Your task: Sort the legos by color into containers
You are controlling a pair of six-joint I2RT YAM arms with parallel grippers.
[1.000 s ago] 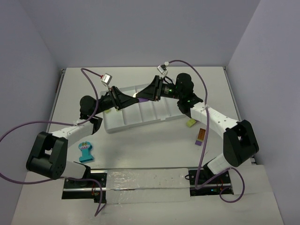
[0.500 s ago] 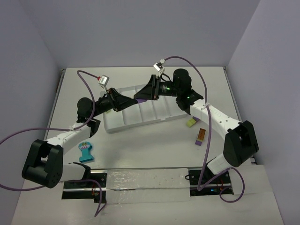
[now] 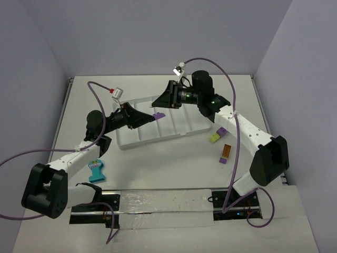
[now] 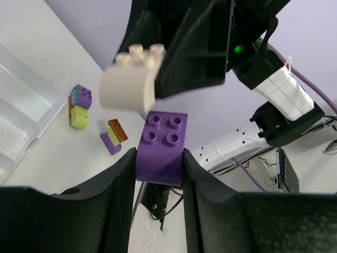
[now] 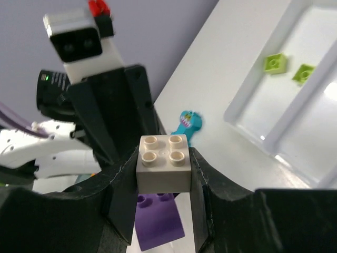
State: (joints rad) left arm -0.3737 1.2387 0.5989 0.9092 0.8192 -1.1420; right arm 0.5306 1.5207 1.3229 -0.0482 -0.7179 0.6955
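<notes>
The left gripper (image 4: 160, 158) is clamped to brick width on a purple lego (image 4: 162, 146), studs up. It appears to hang over the middle of the white tray (image 3: 141, 138), so for this arm the drop is probably a long descent. Facing it almost tip to tip, the right gripper (image 5: 163, 176) pinches a tan lego (image 5: 162, 157) the same way. The tray lies below and beside it, with two lime green legos (image 5: 275, 62) in one compartment (image 5: 258, 100).
</notes>
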